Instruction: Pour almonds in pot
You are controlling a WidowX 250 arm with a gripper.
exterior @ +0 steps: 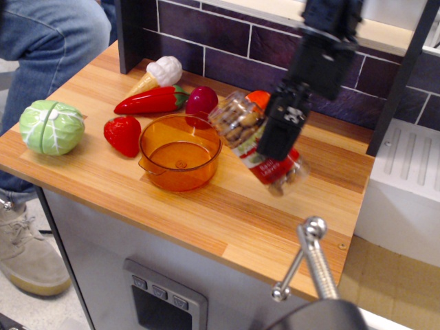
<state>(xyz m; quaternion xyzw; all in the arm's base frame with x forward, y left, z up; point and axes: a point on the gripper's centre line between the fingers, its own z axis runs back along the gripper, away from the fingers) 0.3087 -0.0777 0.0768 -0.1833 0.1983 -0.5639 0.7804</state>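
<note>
End effector [278,132] gripping tilted jar of almonds [242,124], mouth toward orange pot [180,152], above counter [206,213]

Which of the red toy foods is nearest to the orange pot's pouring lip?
The strawberry, just left of the pot; the chili pepper and dark-red onion lie behind it.
</note>
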